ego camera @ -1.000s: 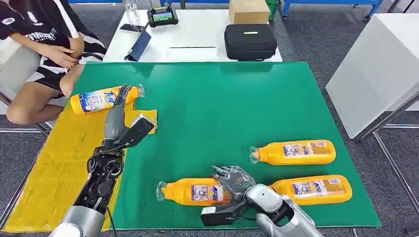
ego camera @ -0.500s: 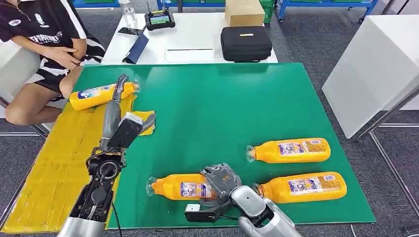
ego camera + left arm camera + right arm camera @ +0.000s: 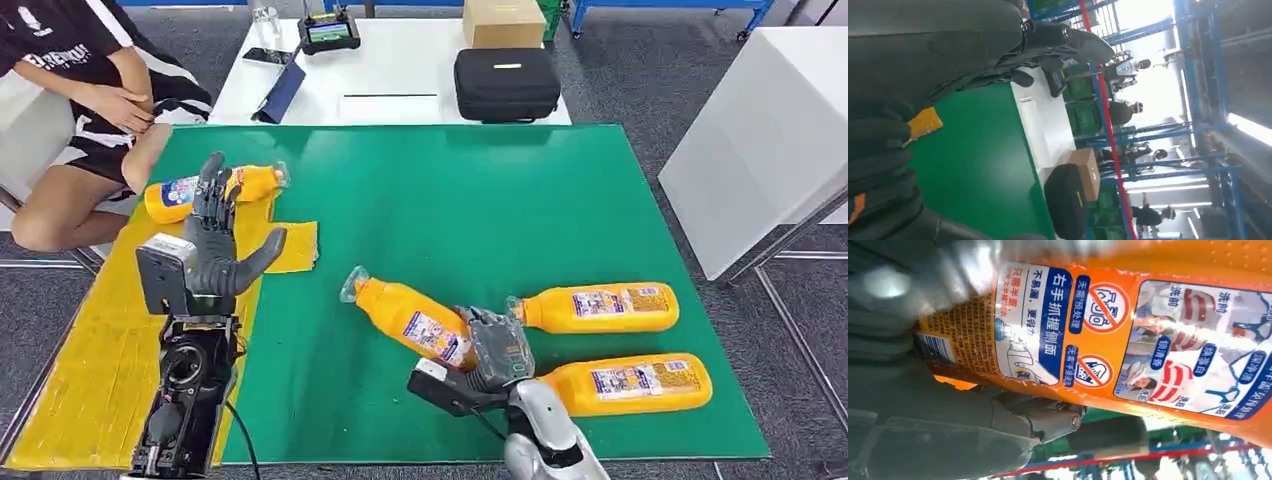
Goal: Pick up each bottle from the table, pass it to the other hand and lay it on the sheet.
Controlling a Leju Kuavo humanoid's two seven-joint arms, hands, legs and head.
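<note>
At the far left a seated person (image 3: 85,110) in a dark printed shirt rests a hand on a knee beside the bench (image 3: 560,200), whose top is a smooth, flat green board. A matte yellow sheet (image 3: 100,330) covers the bench's left side, one corner jutting onto the green. On the sheet's far end lies a glossy orange plastic bottle (image 3: 250,183) on its side, label up, its clear cap pointing right. The left hand (image 3: 215,245), dark and ribbed, is raised over the sheet with fingers spread and straight and thumb out to the right, holding nothing. Near the middle front, the right hand (image 3: 495,350) grips a second orange bottle (image 3: 405,315) around its wide base; the bottle is tilted, neck and clear cap pointing far-left. The right wrist view shows its slick printed label pressed against the grey fingers (image 3: 938,410). Just right, two more orange bottles, one farther (image 3: 595,307) and one nearer (image 3: 635,383), lie flat on the green, caps leftward. Beyond the bench, a white table (image 3: 400,70) carries a black fabric case (image 3: 507,84) and a cardboard box (image 3: 504,22).
</note>
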